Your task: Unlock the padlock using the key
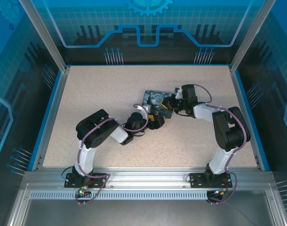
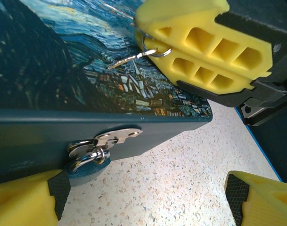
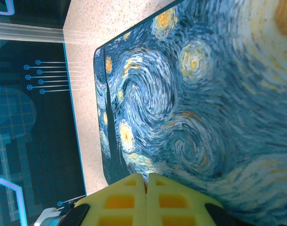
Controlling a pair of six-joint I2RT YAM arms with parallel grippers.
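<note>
The teal-blue padlock [image 2: 85, 170] hangs by its metal shackle [image 2: 86, 155] from the hasp on the painted tin's front wall [image 2: 35, 141]. My left gripper [image 2: 145, 188] is open and low at that wall, and its left finger [image 2: 25, 200] is right beside the padlock body. My right gripper [image 2: 152, 43] is shut on the key [image 2: 129, 59] by its ring. The thin blade sticks out over the tin's lid, up and to the right of the padlock. In the left wrist view the key's tip [image 3: 132, 167] pokes out of the shut right gripper [image 3: 146, 181]. From above, the left gripper [image 1: 158, 118] is at the tin's front edge and the right gripper [image 1: 170, 102] is over its right side.
The squarish tin with the swirly painting [image 1: 155, 98] lies flat in the middle of the speckled table [image 1: 110, 89]. Blue rails and glass walls [image 1: 53, 108] enclose the table. Open tabletop [image 2: 181, 179] lies between my left fingers.
</note>
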